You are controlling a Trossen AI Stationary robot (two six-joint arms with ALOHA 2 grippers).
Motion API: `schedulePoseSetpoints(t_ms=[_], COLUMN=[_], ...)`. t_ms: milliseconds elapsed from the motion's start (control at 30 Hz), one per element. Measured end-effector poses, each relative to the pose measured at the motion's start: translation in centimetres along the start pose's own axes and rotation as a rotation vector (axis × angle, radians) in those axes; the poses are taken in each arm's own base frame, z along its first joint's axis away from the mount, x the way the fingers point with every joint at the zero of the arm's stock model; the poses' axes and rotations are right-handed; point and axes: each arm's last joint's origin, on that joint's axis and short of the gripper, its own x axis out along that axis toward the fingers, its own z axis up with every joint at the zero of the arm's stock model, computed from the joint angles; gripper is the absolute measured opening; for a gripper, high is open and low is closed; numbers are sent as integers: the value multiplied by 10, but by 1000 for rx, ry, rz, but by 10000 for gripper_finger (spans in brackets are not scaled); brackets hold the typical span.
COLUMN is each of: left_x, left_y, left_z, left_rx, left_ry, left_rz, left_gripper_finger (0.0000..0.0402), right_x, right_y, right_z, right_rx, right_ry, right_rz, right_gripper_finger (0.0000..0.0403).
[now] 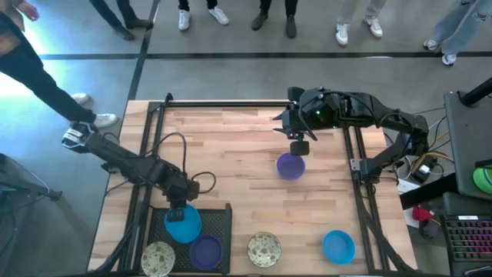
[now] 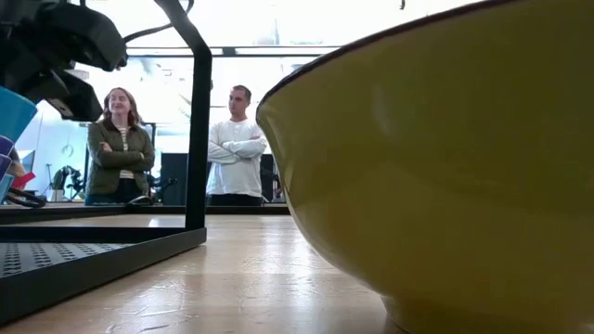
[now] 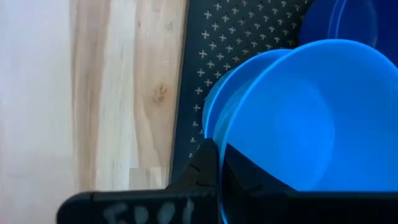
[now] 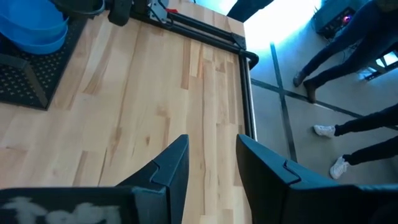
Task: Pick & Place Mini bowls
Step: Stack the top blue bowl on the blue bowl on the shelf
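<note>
My left gripper (image 1: 178,212) is shut on a bright blue mini bowl (image 1: 183,226) over the black tray (image 1: 223,219), at the table's near left. A second blue bowl (image 3: 214,106) shows right behind the held one. A purple bowl (image 1: 206,251) and a speckled cream bowl (image 1: 157,258) sit on their bases in the tray. Another purple bowl (image 1: 290,166) rests on the table's middle. My right gripper (image 1: 298,147) hangs part open high over the table; only bare wood shows between its fingers (image 4: 168,168). A speckled bowl (image 1: 264,248) and a blue bowl (image 1: 338,246) stand near the table's near edge. My left gripper holds the blue bowl by its rim (image 3: 219,149), one finger (image 3: 200,174) outside the wall and the other inside the hollow. The fingers come from above, pointing down. In the low view the bowl (image 2: 14,111) is tilted above the tray; whether it touches the blue bowl behind it, I cannot tell.
Black frame rails (image 1: 231,104) run along the table's far edge and both sides. Several people stand beyond the far edge (image 2: 237,139). The speckled bowl's yellowish wall (image 2: 445,167) fills the low view's right. Bare wood lies open between the tray and the middle purple bowl.
</note>
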Motion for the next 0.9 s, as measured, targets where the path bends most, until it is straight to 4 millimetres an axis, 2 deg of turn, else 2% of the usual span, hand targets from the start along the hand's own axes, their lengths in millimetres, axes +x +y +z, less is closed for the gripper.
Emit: schedulePoseSetpoints(t_ms=[400,900], left_x=[21,24], left_y=[5,6], left_z=[-3,-4], left_rx=[21,42], left_ry=[-34,-43], left_rz=[-67,-69], left_gripper_finger=[0,7], right_x=[0,0], right_y=[-1,-1], right_z=[1,1], right_rx=[3,3], right_ry=[-12,-12], right_rz=[-7,-12], right_gripper_finger=[128,128])
